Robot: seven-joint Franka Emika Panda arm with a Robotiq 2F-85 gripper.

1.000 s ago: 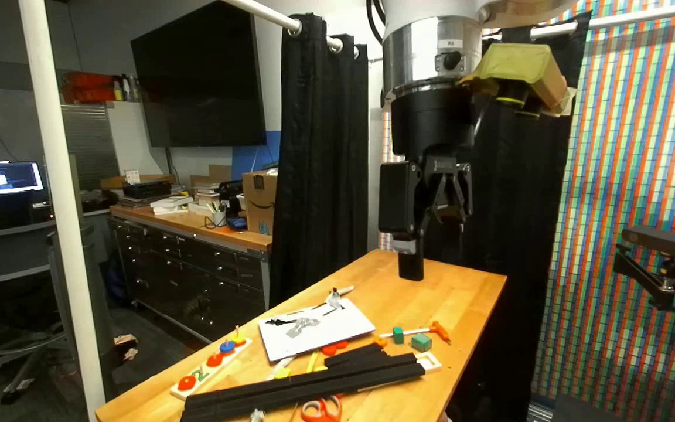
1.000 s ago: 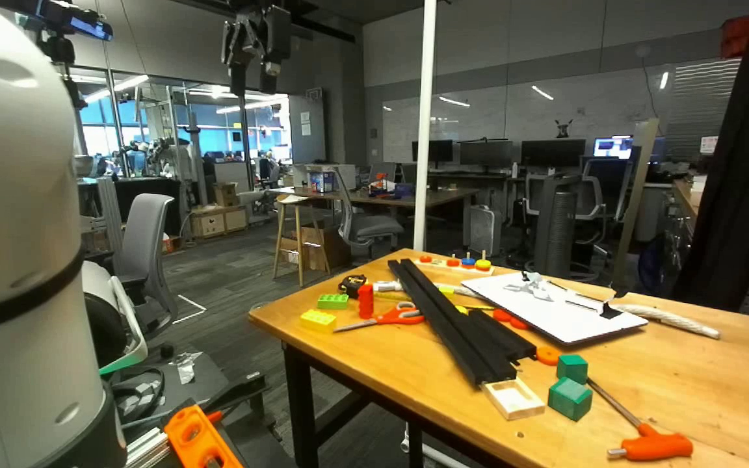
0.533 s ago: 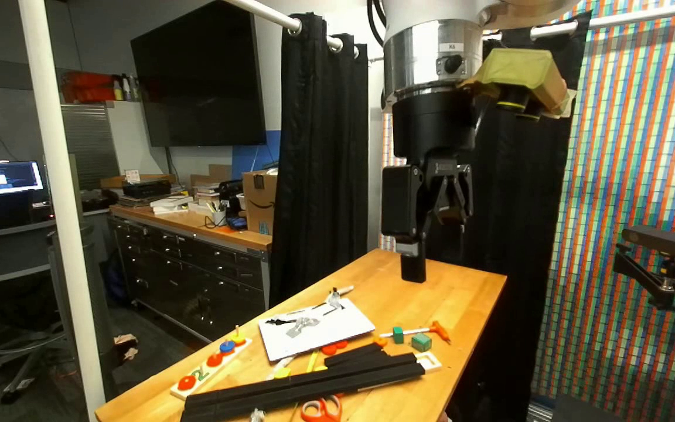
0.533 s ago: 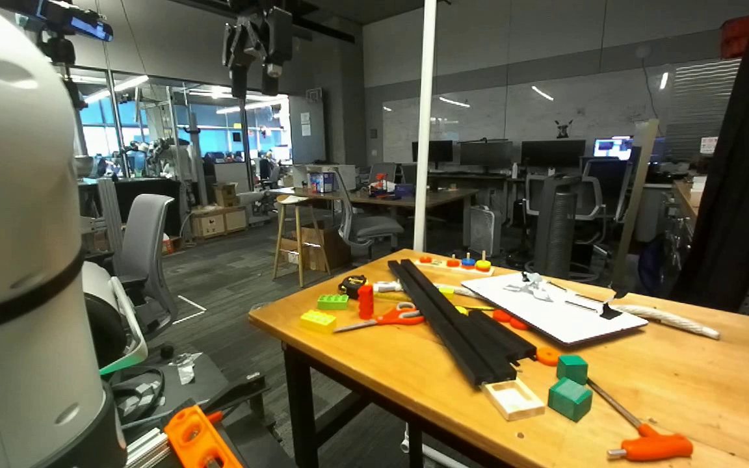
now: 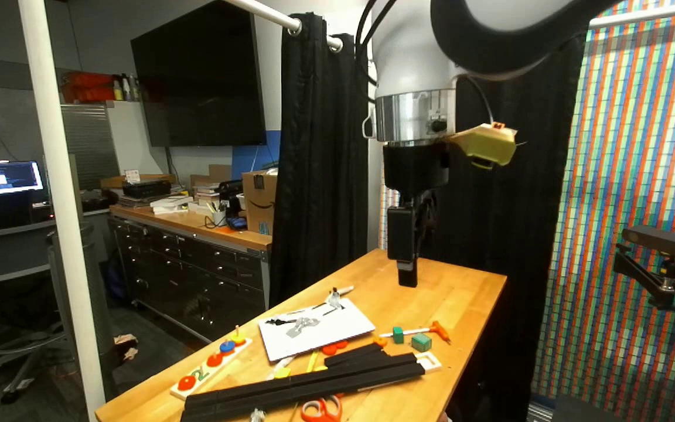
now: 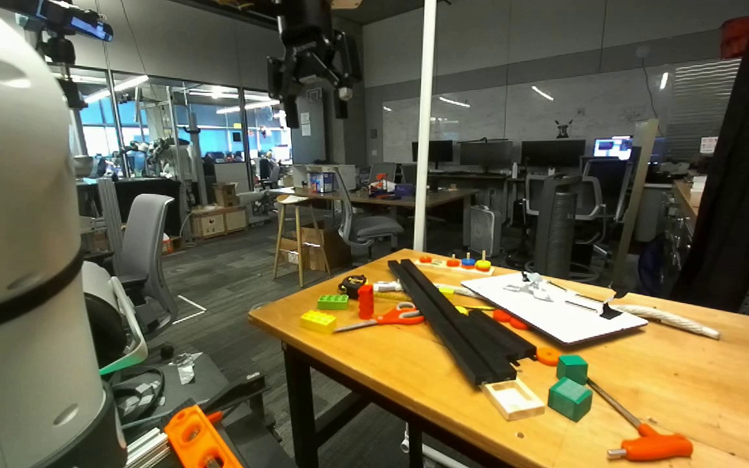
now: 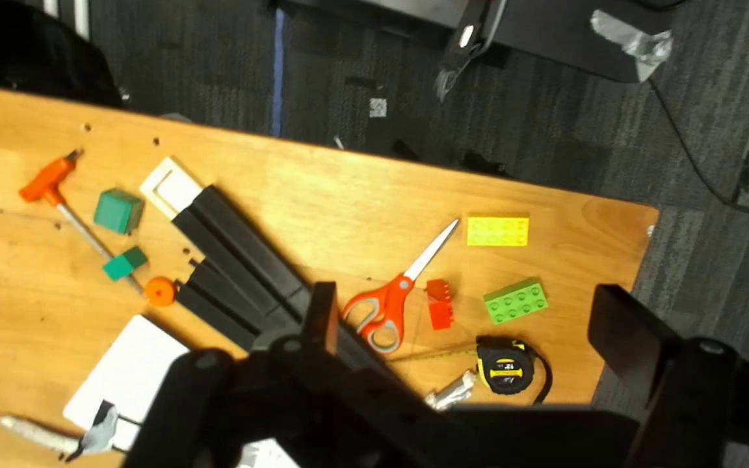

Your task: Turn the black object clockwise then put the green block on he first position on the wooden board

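Observation:
The black object, a long black bar (image 5: 367, 381), lies diagonally on the table in both exterior views (image 6: 436, 318) and in the wrist view (image 7: 244, 244). The green block (image 6: 332, 301) is a bright green studded brick; in the wrist view (image 7: 515, 303) it shows between my fingers, on the table below. The wooden board (image 5: 211, 371) is a narrow strip with coloured discs on pegs; it also shows at the far table end (image 6: 439, 263). It is out of sight in the wrist view. My gripper (image 6: 316, 116) is open and empty, high above the table; wrist view (image 7: 465, 312).
Orange scissors (image 7: 395, 305), a red brick (image 7: 439, 304), a yellow brick (image 7: 497, 231) and a tape measure (image 7: 506, 365) lie near the green block. A clipboard (image 6: 556, 312), a shallow wooden tray (image 6: 530, 411), teal blocks (image 6: 569, 398) and an orange-handled tool (image 6: 654, 446) share the table.
My gripper has turned about its vertical axis. In one exterior view it has shifted right and down, in another slightly left and down. It stays open. The table objects have not moved.

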